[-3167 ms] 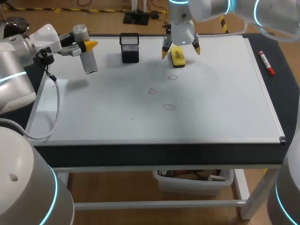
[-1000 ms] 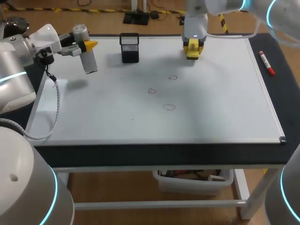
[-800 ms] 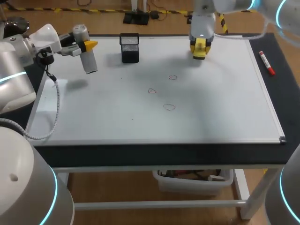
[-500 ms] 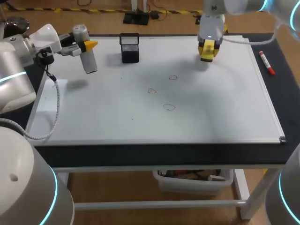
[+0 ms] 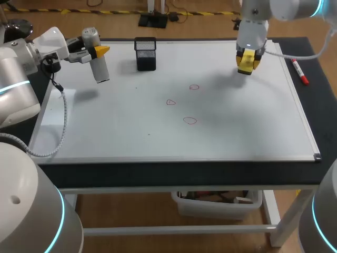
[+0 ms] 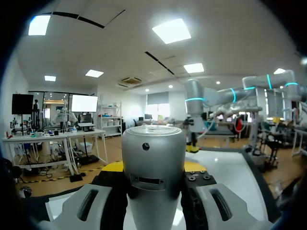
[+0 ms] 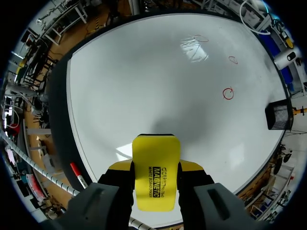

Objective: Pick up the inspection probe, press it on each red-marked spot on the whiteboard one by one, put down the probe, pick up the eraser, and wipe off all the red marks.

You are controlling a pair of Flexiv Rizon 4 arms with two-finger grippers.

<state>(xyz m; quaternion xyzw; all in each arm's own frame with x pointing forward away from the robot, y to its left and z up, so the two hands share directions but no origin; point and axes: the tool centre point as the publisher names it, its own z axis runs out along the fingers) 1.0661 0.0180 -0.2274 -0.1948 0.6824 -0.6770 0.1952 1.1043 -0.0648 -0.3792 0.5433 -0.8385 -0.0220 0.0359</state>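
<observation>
Right end effector is clamped on the eraser above the whiteboard's far-right corner. Left end effector grips the probe at the far-left.

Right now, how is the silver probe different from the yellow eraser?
The probe is silver-grey; the eraser is bright yellow. The probe is a round cylinder; the eraser is a flat block. The probe sits in the left gripper at the whiteboard's far left; the eraser is in the right gripper near its far right. Both are gripped and away from the red marks.
</observation>
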